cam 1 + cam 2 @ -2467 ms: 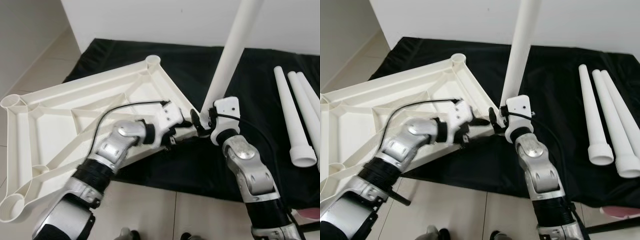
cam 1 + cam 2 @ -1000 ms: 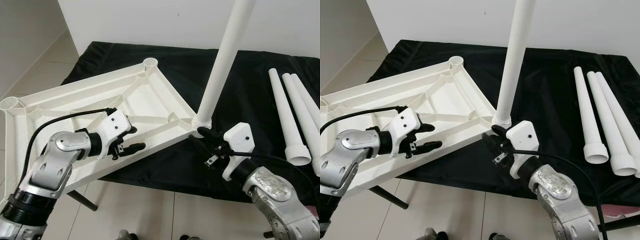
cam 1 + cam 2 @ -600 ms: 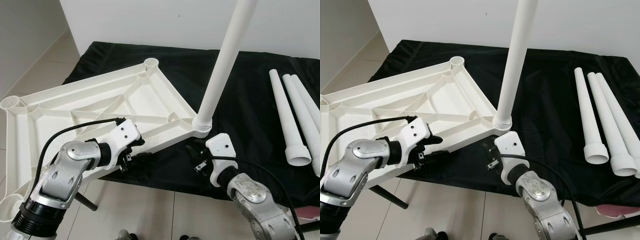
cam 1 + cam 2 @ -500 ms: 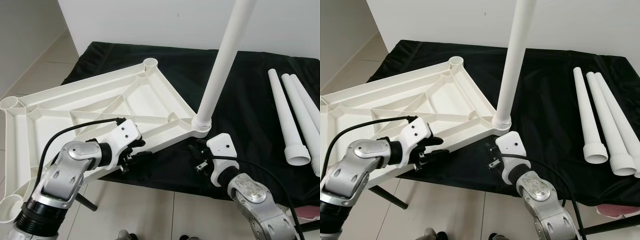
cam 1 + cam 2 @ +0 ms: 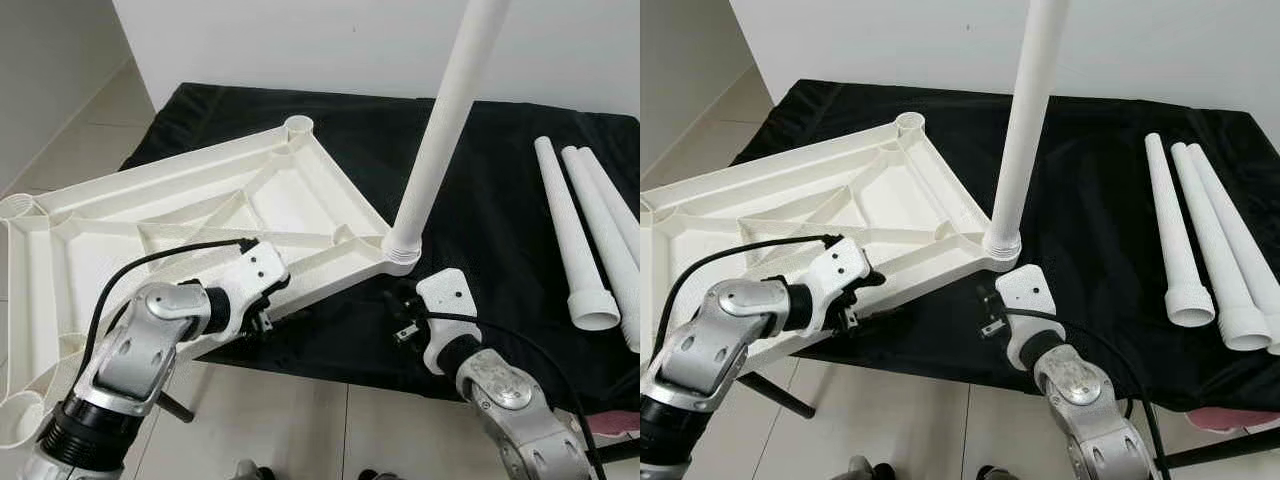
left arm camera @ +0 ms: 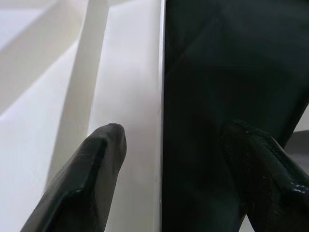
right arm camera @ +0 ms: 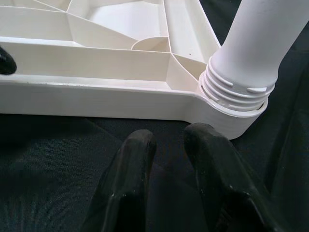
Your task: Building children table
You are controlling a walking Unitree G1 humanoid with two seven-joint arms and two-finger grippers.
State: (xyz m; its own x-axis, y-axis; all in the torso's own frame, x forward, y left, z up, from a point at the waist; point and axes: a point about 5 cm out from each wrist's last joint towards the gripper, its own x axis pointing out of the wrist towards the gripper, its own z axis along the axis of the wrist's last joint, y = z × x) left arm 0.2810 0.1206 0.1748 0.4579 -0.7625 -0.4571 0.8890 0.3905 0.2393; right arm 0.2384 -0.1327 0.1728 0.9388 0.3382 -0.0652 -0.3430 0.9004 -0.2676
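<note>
Tabletop, white plastic and flipped ribs-up, lies half on the black cloth and half hanging off toward 9 o'clock. One leg is already standing in the corner socket at the near right corner. Three more legs lie side by side over at 3 o'clock. The left gripper is spread wide, straddling the tabletop's near edge without squeezing it. The right gripper hovers over the cloth just short of the socket at 6 o'clock, fingers nearly together with nothing between them.
</note>
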